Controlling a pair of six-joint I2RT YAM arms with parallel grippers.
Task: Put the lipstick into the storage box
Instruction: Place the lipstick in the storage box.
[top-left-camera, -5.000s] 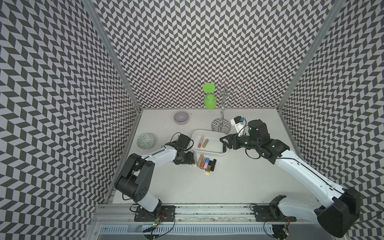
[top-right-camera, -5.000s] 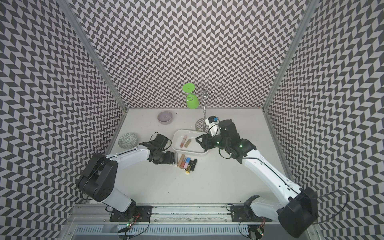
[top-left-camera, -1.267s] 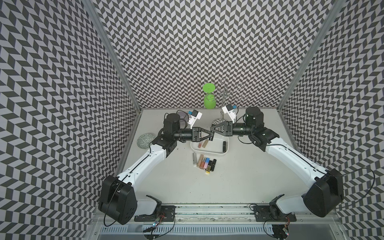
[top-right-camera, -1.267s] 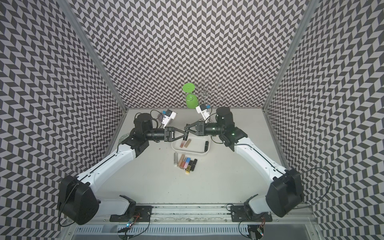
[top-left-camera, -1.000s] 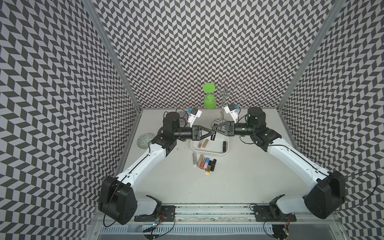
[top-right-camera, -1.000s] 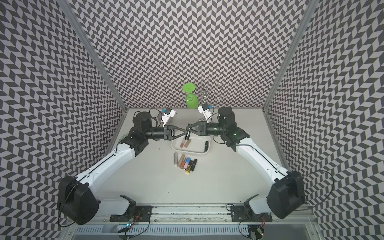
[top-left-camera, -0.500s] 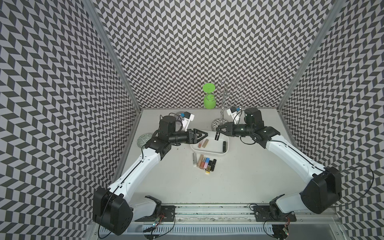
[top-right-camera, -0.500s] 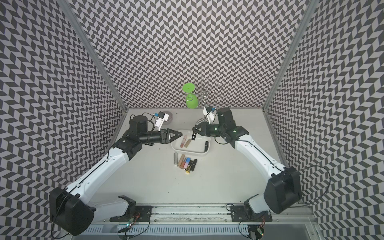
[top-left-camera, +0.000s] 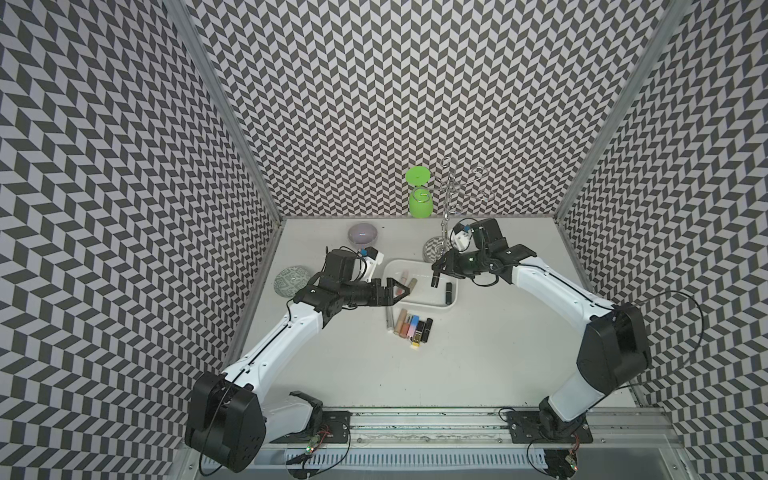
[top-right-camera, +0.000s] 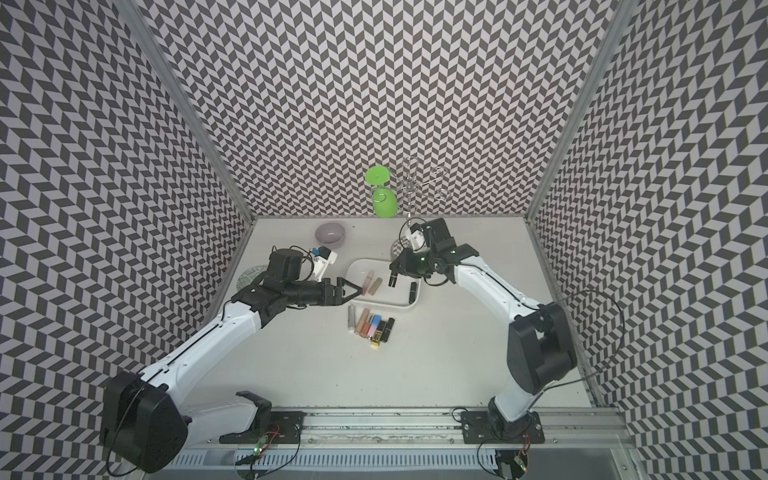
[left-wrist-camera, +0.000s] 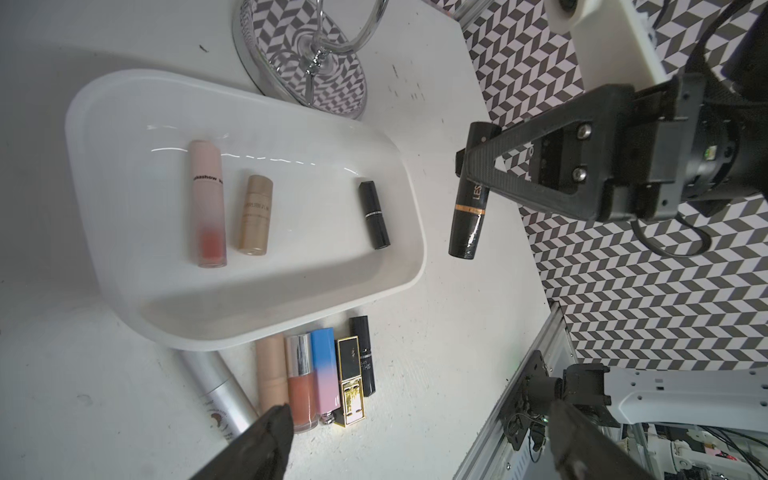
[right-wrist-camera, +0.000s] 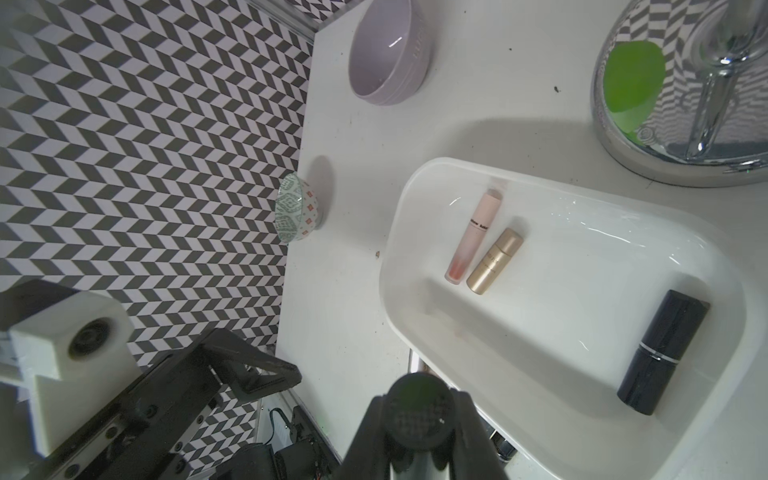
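left pincer (top-left-camera: 401, 292) spread, empty | right pincer (top-left-camera: 437, 270) pinching black lipstick (top-left-camera: 434, 281), raised near storage box (left-wrist-camera: 249, 299) | three tubes (left-wrist-camera: 254, 216) inside | chrome stand (left-wrist-camera: 299, 62) just beside | tube row (left-wrist-camera: 324, 370) alongside

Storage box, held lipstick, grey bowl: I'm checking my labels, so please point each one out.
storage box (left-wrist-camera: 316, 216), left wrist view, bare floor between the tubes.
held lipstick (left-wrist-camera: 465, 232), left wrist view, black body below the gold band.
grey bowl (right-wrist-camera: 380, 50), right wrist view, inner wall.
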